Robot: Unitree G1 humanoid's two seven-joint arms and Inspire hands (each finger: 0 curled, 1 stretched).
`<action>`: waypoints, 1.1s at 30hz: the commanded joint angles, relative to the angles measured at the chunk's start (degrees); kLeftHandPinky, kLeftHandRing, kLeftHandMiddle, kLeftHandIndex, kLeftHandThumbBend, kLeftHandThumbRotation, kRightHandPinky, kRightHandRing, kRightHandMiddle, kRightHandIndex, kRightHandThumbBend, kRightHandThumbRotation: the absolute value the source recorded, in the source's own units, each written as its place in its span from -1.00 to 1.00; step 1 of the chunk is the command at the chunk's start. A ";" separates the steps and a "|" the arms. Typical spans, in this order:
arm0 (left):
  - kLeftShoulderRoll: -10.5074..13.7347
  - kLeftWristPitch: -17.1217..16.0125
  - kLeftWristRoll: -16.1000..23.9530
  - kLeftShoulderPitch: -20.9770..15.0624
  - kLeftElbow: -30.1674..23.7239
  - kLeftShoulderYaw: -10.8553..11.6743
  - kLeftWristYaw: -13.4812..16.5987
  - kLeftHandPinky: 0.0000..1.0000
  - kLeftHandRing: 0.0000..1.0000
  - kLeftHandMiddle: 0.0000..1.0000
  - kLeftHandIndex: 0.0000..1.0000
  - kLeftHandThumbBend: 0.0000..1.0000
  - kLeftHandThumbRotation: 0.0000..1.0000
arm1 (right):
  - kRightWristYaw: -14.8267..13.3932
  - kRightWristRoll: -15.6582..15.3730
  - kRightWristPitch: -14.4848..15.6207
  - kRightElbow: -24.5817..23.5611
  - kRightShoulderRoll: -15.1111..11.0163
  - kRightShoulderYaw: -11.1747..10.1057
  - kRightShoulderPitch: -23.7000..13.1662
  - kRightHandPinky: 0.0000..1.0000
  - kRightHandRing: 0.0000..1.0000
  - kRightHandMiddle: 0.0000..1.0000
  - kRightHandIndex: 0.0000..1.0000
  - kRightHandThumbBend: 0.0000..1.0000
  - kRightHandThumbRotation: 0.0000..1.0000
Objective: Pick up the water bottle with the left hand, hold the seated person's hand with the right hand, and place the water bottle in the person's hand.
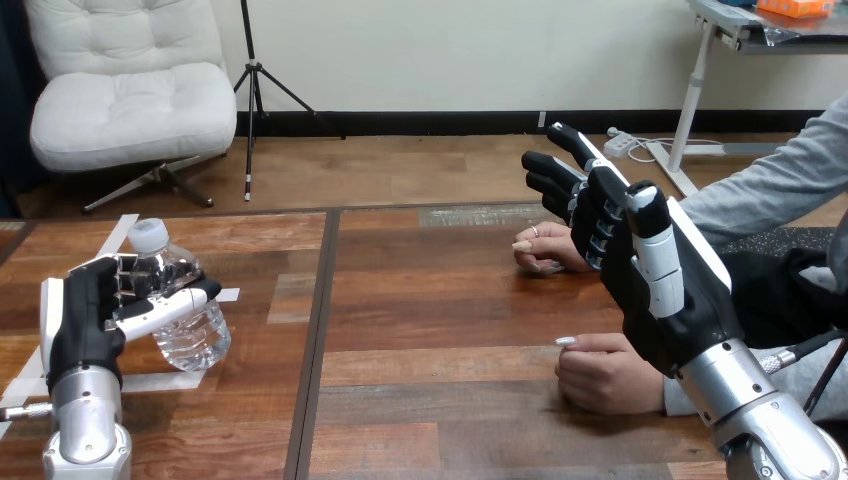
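Observation:
A clear water bottle (180, 300) with a white cap stands tilted at the table's left, and my left hand (85, 320) is shut on it, fingers and thumb curled round its body. My right hand (640, 260) is raised at the right with straight fingers, open and holding nothing. It hangs above and between the person's two hands. The person's farther hand (545, 250) rests on the table just left of my fingers. Their nearer hand (605, 372) lies loosely closed on the table below my palm. My right hand touches neither.
The wooden table (440, 330) has a dark seam running front to back near its middle. White tape strips (230, 295) lie on the table round the bottle. The person's grey sleeve (770, 190) comes in from the right edge.

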 commanded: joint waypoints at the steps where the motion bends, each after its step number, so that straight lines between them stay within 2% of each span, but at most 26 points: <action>1: 0.74 -2.03 -0.21 -2.46 -1.81 0.30 -0.07 -0.29 -0.21 -0.12 -0.08 0.40 -1.00 | -0.24 0.62 -1.72 -1.55 0.38 -0.85 -2.12 1.00 0.89 0.84 0.96 1.00 1.00; 5: 0.80 -2.03 0.35 -2.04 -2.83 -0.04 0.45 -0.29 -0.21 -0.12 -0.08 0.41 -1.00 | -0.32 0.73 -1.71 -1.58 0.53 -0.87 -2.03 1.00 0.89 0.84 0.96 1.00 1.00; 13: 0.49 -3.04 -0.70 -1.08 -4.83 0.51 -0.55 -0.27 -0.19 -0.11 -0.06 0.38 -1.00 | -0.03 0.93 -1.74 -1.33 0.42 -0.92 -2.03 1.00 0.89 0.84 0.96 1.00 1.00; 16: 0.55 -3.03 -0.18 -0.66 -6.10 0.27 0.10 -0.26 -0.19 -0.10 -0.06 0.38 -1.00 | 0.17 0.97 -1.92 -1.08 0.32 -0.97 -2.04 1.00 0.89 0.84 0.96 1.00 1.00; 22: 0.44 -4.66 -0.96 -0.05 -7.84 0.67 -0.88 -0.25 -0.19 -0.10 -0.06 0.35 -1.00 | 0.32 1.27 -1.95 -0.52 0.39 -1.17 -2.18 1.00 0.90 0.84 0.96 1.00 1.00; 29: 0.32 -4.97 -1.38 0.83 -11.23 0.89 -1.58 -0.24 -0.20 -0.11 -0.06 0.35 -1.00 | 0.34 1.36 -1.77 -0.33 0.33 -1.16 -2.28 1.00 0.90 0.84 0.96 1.00 1.00; 33: 0.44 -7.88 -1.83 1.40 -12.69 1.00 -2.97 -0.27 -0.21 -0.13 -0.08 0.34 -1.00 | -0.10 1.03 -1.38 -0.59 0.28 -1.06 -2.24 1.00 0.90 0.84 0.96 1.00 1.00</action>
